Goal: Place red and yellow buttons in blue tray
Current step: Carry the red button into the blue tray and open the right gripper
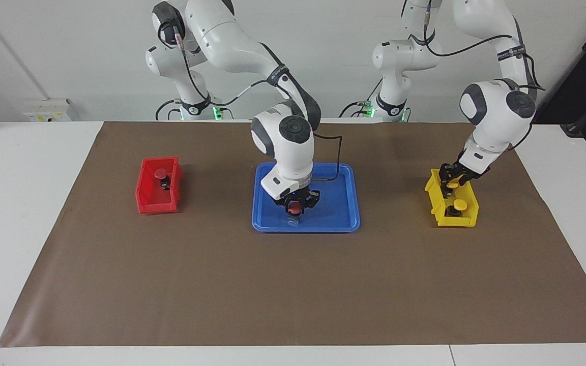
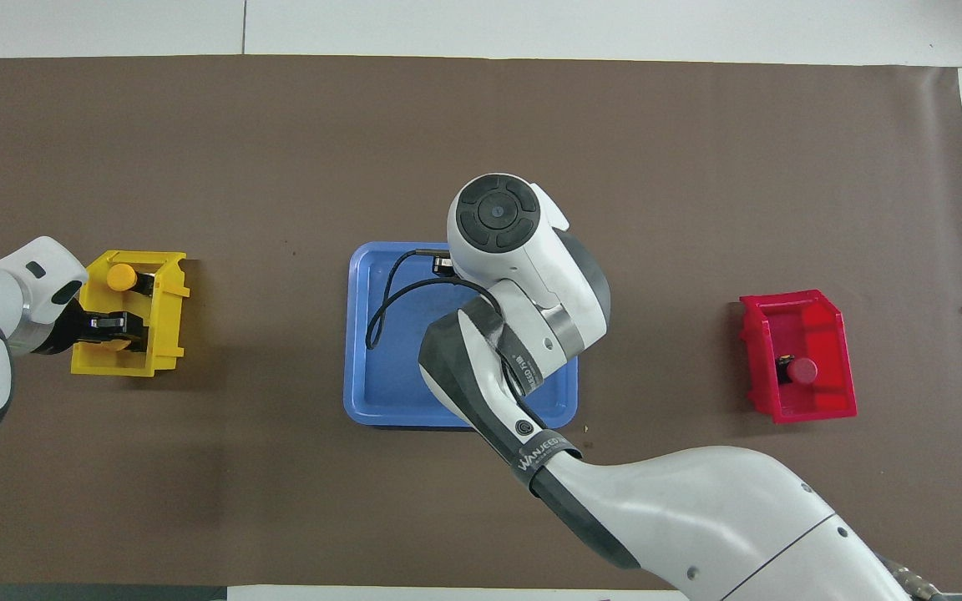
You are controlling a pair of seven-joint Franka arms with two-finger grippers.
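My right gripper (image 1: 294, 213) is opening around a red button (image 1: 295, 206) low over the blue tray (image 1: 341, 216), near the tray's edge farthest from the robots. In the overhead view the right arm's wrist hides this gripper and its button above the tray (image 2: 381, 388). A second red button (image 1: 160, 174) sits in the red bin (image 1: 145, 202). My left gripper (image 1: 450, 182) is down in the yellow bin (image 1: 436, 206), at a yellow button (image 1: 453, 186). Another yellow button (image 1: 459, 204) sits in the same bin, farther from the robots.
The red bin (image 2: 832, 406) stands toward the right arm's end of the brown mat (image 1: 293, 284), the yellow bin (image 2: 165, 338) toward the left arm's end, the tray between them. A black cable (image 2: 381, 305) hangs from the right wrist over the tray.
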